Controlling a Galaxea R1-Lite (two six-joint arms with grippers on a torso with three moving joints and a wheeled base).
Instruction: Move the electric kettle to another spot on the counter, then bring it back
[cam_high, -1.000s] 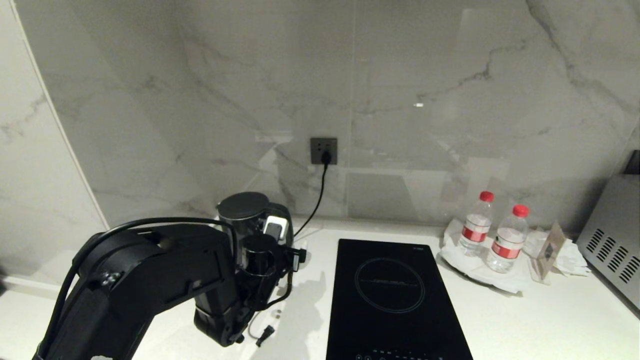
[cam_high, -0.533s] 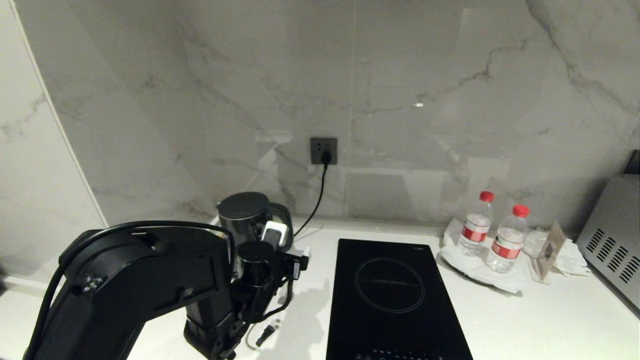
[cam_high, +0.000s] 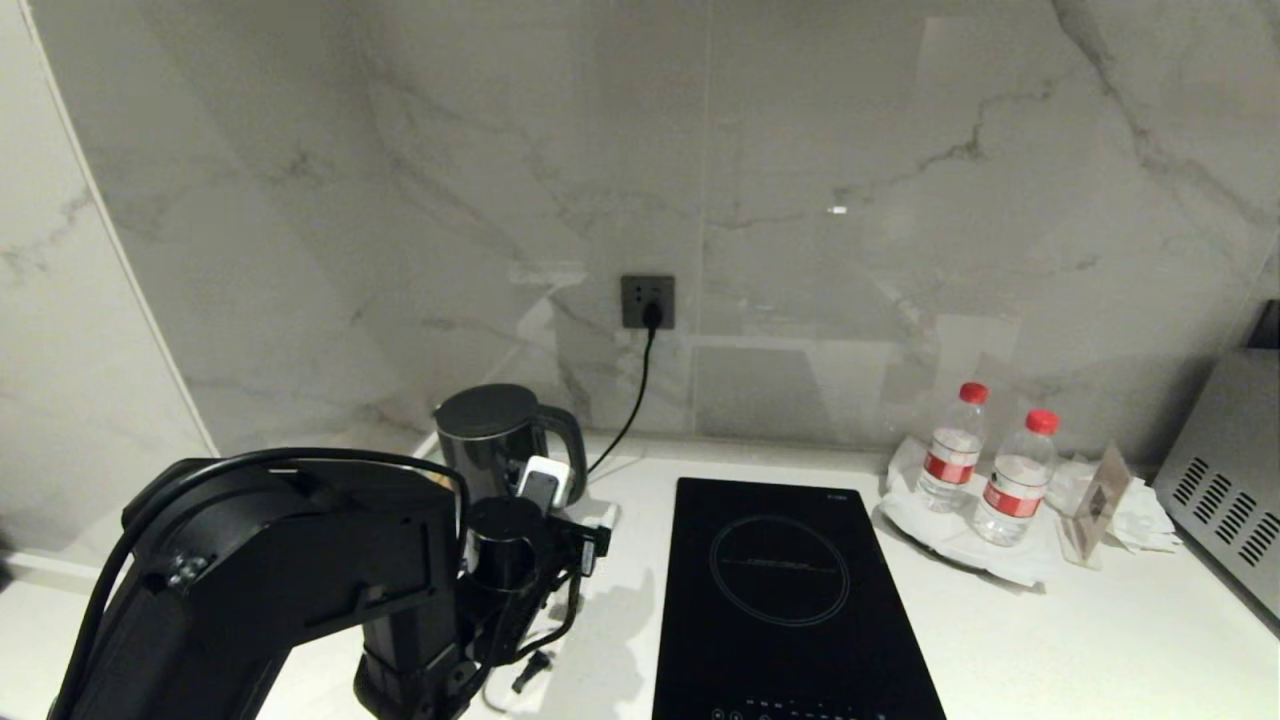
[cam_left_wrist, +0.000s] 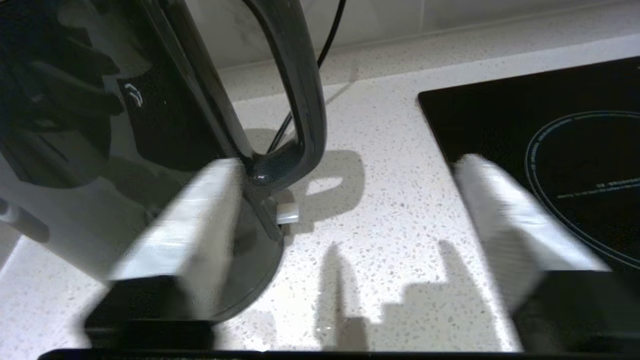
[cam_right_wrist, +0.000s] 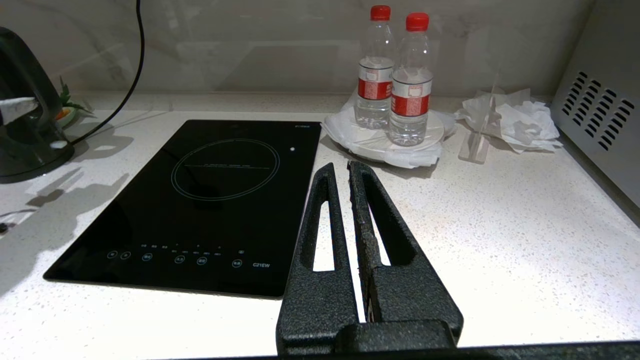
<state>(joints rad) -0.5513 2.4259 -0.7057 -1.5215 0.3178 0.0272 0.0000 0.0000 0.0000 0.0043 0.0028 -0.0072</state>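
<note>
Head view: the electric kettle (cam_high: 497, 432) is standing on the counter (cam_high: 1050, 640) at the back left, beside the induction hob (cam_high: 790, 600).

Left wrist view: the left gripper (cam_left_wrist: 345, 200) is spreading wide, released, one finger (cam_left_wrist: 195, 225) overlapping the handle's foot.

Right wrist view: the right gripper (cam_right_wrist: 340, 172) is resting clenched, empty, above the counter.

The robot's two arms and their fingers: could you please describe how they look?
The left arm is bulky, glossy black, with a black cable looping over it; the left gripper has pale, whitish flat fingers on black mounts. The right gripper has rough, matte black fingers, tapered, each with a long slot.
</note>
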